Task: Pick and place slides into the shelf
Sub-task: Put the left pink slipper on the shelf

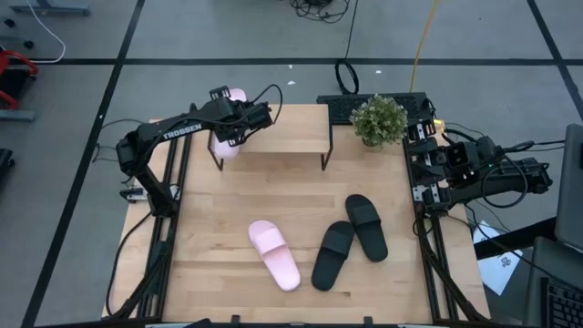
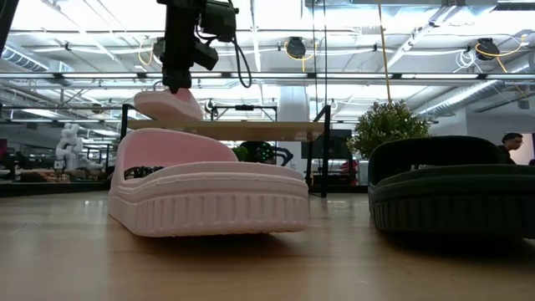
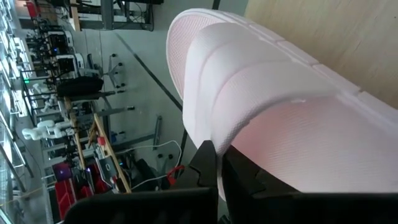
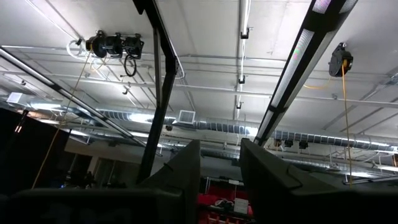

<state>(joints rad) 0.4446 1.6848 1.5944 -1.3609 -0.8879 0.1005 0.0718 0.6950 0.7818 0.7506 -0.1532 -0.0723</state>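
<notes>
My left gripper (image 1: 239,117) is over the left end of the light-wood shelf (image 1: 282,132), shut on a pale pink slide (image 1: 225,146). In the low view the gripper (image 2: 178,84) comes down from above onto this slide (image 2: 167,104), at the level of the shelf board (image 2: 251,130). The second pink slide (image 1: 274,256) and the two black slides (image 1: 332,256) (image 1: 366,226) lie sole down on the table, near its front. My right gripper (image 4: 221,165) is open and empty at the table's right edge, pointing up at the ceiling. My left gripper pinches the pink slide's wide strap at its edge (image 3: 214,134) between its two fingers, one finger (image 3: 205,165) on each face of the strap. The fingers come from above, pointing down. The slide is slightly tilted at the shelf's left end; whether its sole rests on the board I cannot tell.
A potted green plant (image 1: 379,118) stands off the shelf's right end. The rest of the shelf board is bare wood (image 1: 291,118). In the low view the pink slide (image 2: 209,188) and a black slide (image 2: 451,188) on the table fill the foreground.
</notes>
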